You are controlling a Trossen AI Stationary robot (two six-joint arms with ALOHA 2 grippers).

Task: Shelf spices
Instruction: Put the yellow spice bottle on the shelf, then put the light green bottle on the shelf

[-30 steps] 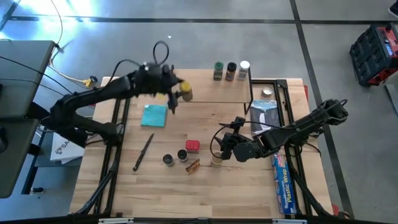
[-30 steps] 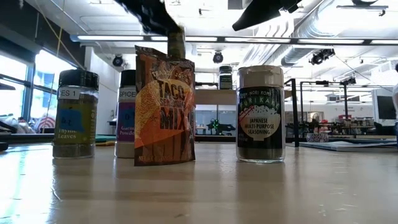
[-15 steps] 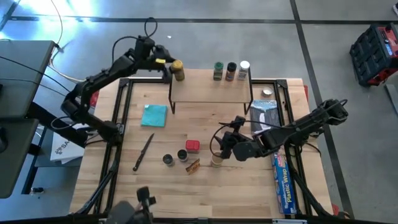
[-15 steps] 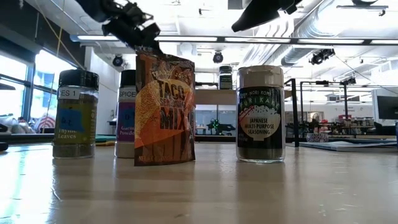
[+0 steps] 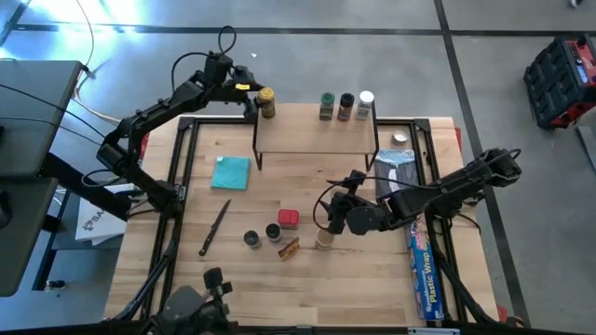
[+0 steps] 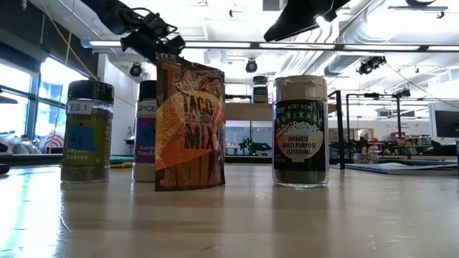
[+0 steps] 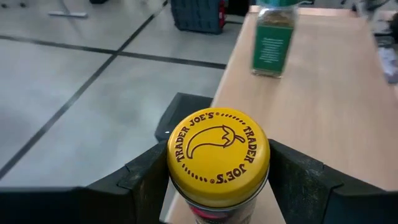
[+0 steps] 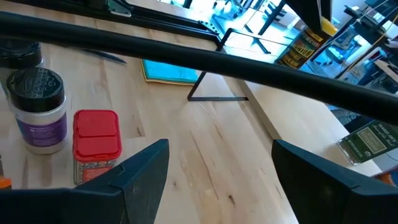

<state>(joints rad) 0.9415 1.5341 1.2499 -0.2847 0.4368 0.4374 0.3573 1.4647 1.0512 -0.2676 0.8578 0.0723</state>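
Left tool (image 5: 250,95) carried yellow-lidded jar (image 5: 266,102) onto shelf (image 5: 312,138).

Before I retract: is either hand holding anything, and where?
Left hand brackets the yellow-lid jar near its lid; grip cannot be told. Right hand holds nothing.

yellow-lidded glass spice jar (image 7: 217,155): body runs off the left wrist picture's bottom edge, only the lid is clear
green-labelled jar on the light-wood shelf top (image 7: 272,37): blurry, lid cropped, label unreadable
purple-labelled black-lidded jar (image 6: 145,132): mostly hidden behind the brown-orange taco mix packet (image 6: 190,125) in the low view
long blue plastic-wrap box (image 5: 421,270): part covered by the right arm
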